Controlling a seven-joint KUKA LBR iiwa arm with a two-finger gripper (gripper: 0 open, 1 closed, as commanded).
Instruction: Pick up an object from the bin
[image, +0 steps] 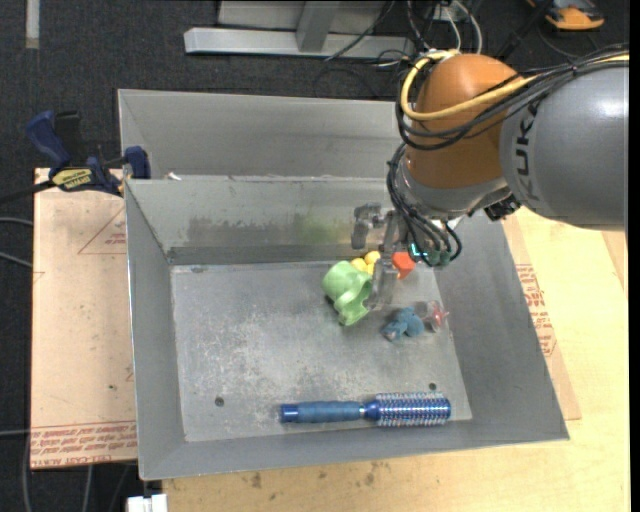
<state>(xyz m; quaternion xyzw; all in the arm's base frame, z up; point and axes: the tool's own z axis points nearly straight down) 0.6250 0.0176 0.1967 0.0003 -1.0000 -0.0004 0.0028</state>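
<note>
Blue hairbrush lies along the bin's near wall | pincer low at back right, just beside a green soft toy (open or closed: cannot tell) | yellow piece, orange piece and small blue toy close by | grey metal bin, scuffed | dark floor beyond

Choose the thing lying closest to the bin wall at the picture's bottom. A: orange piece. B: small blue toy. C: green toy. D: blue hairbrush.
D: the blue hairbrush lies along that wall of the bin; the green toy and small blue toy lie farther up.
</note>
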